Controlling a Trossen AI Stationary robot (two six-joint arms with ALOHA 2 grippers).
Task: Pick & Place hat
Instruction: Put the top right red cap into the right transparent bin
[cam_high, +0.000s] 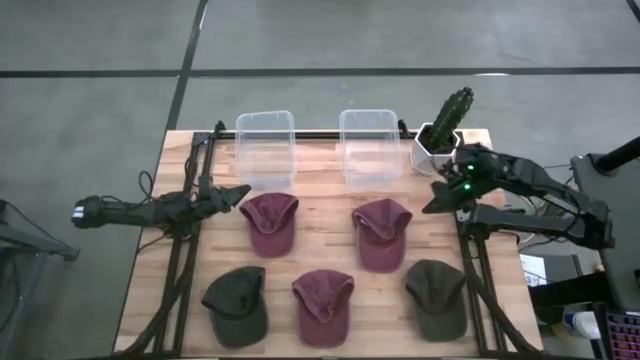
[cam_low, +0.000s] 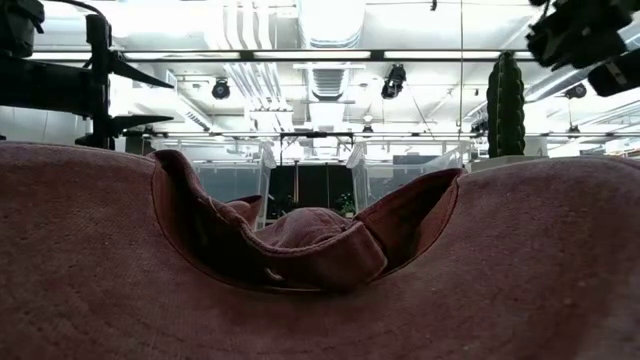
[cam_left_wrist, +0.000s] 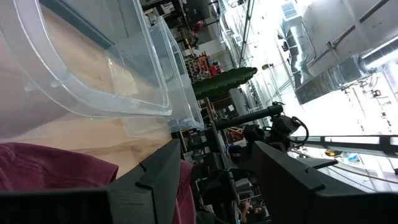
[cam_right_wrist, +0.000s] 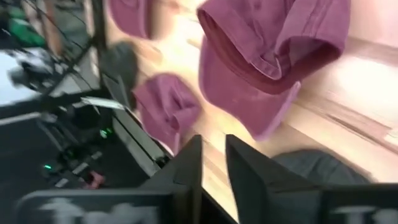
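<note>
Five hats lie flat on the wooden table (cam_high: 330, 215). Maroon ones are at centre left (cam_high: 268, 222), centre right (cam_high: 381, 232) and near centre (cam_high: 323, 305); green ones are at near left (cam_high: 237, 303) and near right (cam_high: 437, 297). My left gripper (cam_high: 238, 196) points level toward the table's right, open, beside the left maroon hat (cam_left_wrist: 50, 168) and touching nothing. My right gripper (cam_high: 432, 205) hangs above the table's right side, tilted down toward the centre-right maroon hat (cam_right_wrist: 273, 56). Its fingers stand a narrow gap apart (cam_right_wrist: 213, 168) with nothing between them.
Two clear plastic bins (cam_high: 265, 148) (cam_high: 369, 146) stand along the far edge. A cactus in a white pot (cam_high: 440, 135) is at the far right corner, close behind my right arm. The near maroon hat (cam_low: 300, 240) fills the low view.
</note>
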